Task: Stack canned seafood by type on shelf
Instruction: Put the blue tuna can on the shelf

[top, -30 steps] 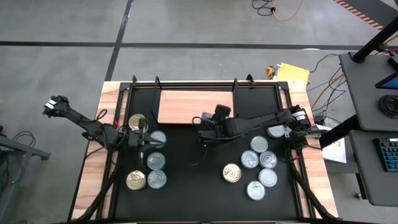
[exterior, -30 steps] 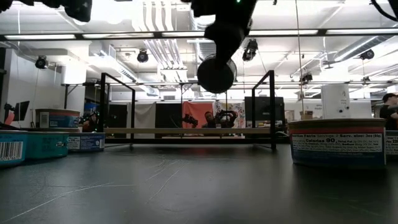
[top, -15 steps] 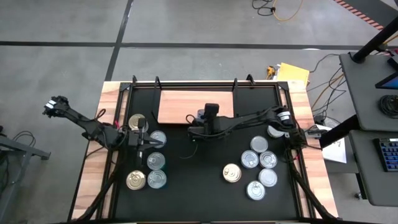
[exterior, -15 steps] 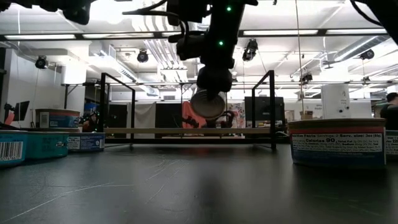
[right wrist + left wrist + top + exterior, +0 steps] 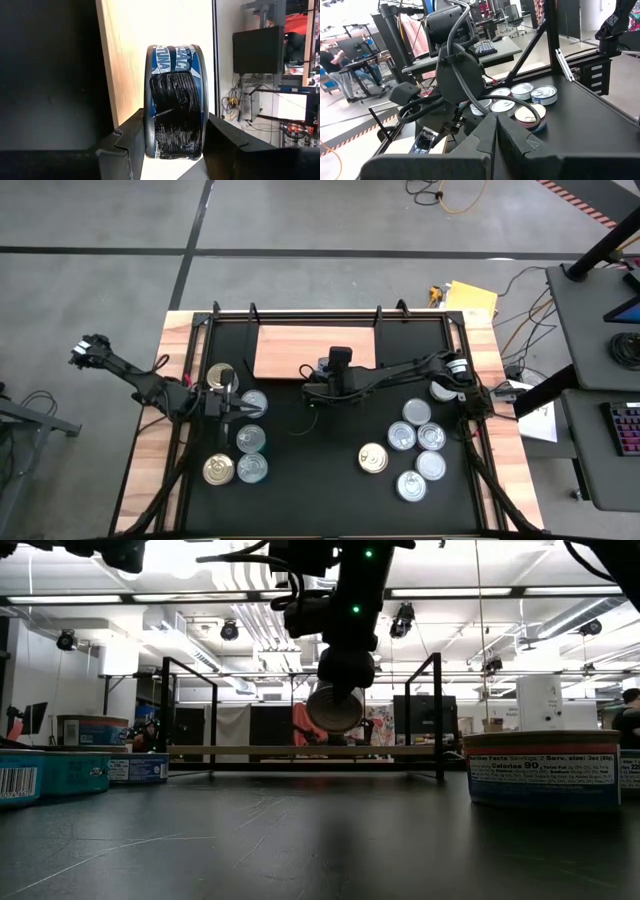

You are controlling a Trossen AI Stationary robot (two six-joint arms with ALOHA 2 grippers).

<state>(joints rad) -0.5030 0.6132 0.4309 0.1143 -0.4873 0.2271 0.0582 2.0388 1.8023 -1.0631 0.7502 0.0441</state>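
Tuna can (image 5: 174,102) | clamped on edge in my right gripper (image 5: 172,137), in the air over the shelf's (image 5: 290,350) 6 o'clock edge, label half hidden by black tape | my left gripper (image 5: 495,135) pressed shut, empty, at the bench's (image 5: 330,480) 9 o'clock by more cans (image 5: 250,439)

Dark jointed arms (image 5: 400,372), black looped cables, green indicator lights.

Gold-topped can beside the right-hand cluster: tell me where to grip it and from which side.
Grip the gold-topped can across its short round side wall, coming straight down from above. It sits flat with its lid up. Set the fingers so neither lands on the side facing the silver-topped can, which sits close by; the other sides are open table.
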